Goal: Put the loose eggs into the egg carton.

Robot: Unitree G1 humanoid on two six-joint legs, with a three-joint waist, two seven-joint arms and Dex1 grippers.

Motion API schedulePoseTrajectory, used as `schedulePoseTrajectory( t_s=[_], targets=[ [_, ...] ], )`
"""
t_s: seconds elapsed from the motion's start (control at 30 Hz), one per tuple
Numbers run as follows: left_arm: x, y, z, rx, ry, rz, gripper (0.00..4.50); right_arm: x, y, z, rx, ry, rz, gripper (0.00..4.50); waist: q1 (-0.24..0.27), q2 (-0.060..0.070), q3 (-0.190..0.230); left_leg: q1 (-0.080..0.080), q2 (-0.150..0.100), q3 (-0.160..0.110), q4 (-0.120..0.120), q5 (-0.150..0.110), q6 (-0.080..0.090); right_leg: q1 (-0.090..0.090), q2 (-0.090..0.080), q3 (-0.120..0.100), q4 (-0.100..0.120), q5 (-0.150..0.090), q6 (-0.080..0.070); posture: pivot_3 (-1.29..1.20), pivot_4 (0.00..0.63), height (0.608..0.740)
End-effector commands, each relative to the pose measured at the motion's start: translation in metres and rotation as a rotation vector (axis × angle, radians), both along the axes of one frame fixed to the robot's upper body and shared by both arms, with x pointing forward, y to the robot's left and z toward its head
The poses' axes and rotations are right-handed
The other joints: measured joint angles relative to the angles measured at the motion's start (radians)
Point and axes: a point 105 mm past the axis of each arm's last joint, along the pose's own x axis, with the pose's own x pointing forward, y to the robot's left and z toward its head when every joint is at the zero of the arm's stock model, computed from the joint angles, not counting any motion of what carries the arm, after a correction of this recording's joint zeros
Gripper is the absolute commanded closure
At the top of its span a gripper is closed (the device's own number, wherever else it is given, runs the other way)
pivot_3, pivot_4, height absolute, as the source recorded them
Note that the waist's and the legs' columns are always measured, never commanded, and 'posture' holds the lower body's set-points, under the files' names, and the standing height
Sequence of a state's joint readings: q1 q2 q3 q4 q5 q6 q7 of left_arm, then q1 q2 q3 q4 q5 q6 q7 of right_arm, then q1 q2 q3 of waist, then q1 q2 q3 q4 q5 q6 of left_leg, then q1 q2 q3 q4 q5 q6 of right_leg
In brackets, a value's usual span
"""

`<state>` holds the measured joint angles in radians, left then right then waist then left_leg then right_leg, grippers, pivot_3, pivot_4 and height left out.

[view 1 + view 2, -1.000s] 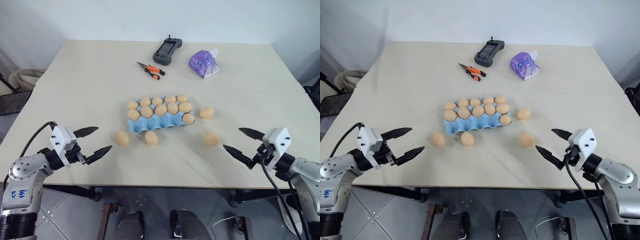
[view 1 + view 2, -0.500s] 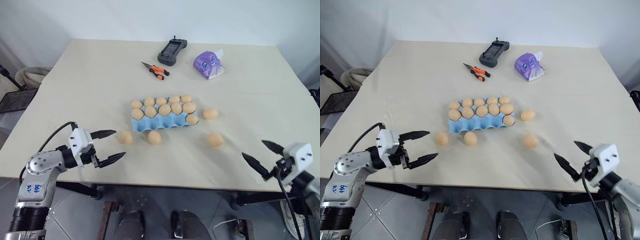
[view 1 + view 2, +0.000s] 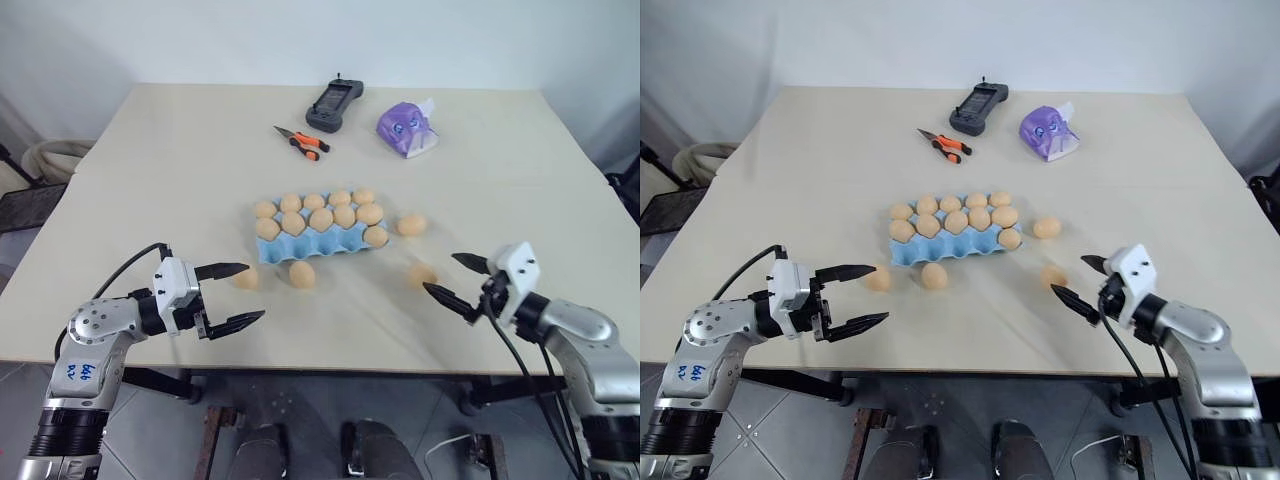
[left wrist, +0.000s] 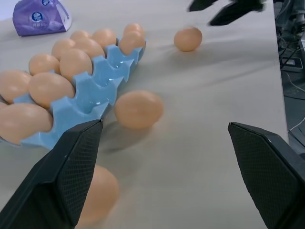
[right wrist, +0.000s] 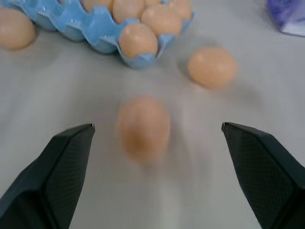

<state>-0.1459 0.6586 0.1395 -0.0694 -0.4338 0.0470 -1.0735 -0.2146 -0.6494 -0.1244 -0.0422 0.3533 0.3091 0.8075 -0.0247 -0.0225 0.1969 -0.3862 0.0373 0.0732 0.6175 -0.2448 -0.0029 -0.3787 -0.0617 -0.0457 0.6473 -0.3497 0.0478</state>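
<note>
The left gripper (image 3: pixel 236 297) has moved in toward the egg carton (image 3: pixel 322 243) since a second ago, and its wide-open fingers now hover near the loose egg (image 3: pixel 246 279) lying off the carton's near-left corner. The right gripper (image 3: pixel 456 280) has also closed in, spread just as wide and holding nothing, pointing at the egg (image 3: pixel 421 273) off the carton's near-right corner. Judging by this, only the right arm is lined up for a pick, but nothing is lifted yet.

Two more loose eggs wait: one (image 3: pixel 302 274) just in front of the carton's near edge, one (image 3: pixel 411 224) just beside its right end. The carton's far and middle rows are full; its near row looks mostly empty, except for one egg at the right end.

Loose eggs aside, the table (image 3: pixel 180 170) is bare on both sides of the carton, so each arm has free room. The pliers (image 3: pixel 301 142), handheld controller (image 3: pixel 333 102) and purple tissue pack (image 3: pixel 405 128) sit well beyond the carton, out of the way.
</note>
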Motion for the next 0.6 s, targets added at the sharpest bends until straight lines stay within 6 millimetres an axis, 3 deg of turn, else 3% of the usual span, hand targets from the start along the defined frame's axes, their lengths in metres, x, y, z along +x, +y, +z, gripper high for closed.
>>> schedulePoseTrajectory(
  t_s=[0.03,0.1,0.2,0.4,0.6],
  targets=[
    [-0.005,-0.003,0.009,-0.014,-0.029,-0.020,0.02,0.006,0.007,-0.003,-0.008,0.011,0.023,0.00,0.008,0.000,0.000,-0.001,0.000,0.000,0.000,0.000,0.000,0.000,0.000,-0.001,-0.001,0.000,0.000,0.00,0.150,0.740],
    [-0.007,-0.002,0.009,-0.010,-0.027,-0.014,0.02,0.012,0.013,-0.010,-0.026,0.039,0.043,0.00,0.008,0.000,0.000,-0.003,0.000,-0.001,0.000,-0.001,0.000,0.000,0.000,-0.001,-0.003,0.000,0.000,0.00,0.150,0.740],
    [-0.009,0.000,0.010,-0.008,-0.034,0.003,0.00,0.018,0.015,-0.014,-0.040,0.037,0.045,0.62,0.002,0.000,0.000,-0.004,0.000,0.000,0.000,-0.002,0.002,0.000,-0.001,-0.001,-0.005,0.000,0.001,0.00,0.150,0.740],
    [-0.010,0.005,0.012,-0.015,-0.044,0.042,0.00,0.012,0.028,-0.004,0.004,0.003,0.128,2.61,-0.004,0.000,0.000,-0.003,0.000,0.000,0.000,-0.002,0.002,0.000,0.000,-0.001,-0.002,0.000,0.001,0.00,0.150,0.740],
    [-0.010,0.011,0.014,-0.053,-0.044,0.101,0.00,0.023,0.076,0.038,0.118,-0.075,0.224,2.61,-0.020,0.001,0.000,-0.001,0.000,0.000,0.001,0.000,0.001,0.000,0.000,0.000,0.001,0.000,0.001,0.00,0.150,0.740]
  ],
)
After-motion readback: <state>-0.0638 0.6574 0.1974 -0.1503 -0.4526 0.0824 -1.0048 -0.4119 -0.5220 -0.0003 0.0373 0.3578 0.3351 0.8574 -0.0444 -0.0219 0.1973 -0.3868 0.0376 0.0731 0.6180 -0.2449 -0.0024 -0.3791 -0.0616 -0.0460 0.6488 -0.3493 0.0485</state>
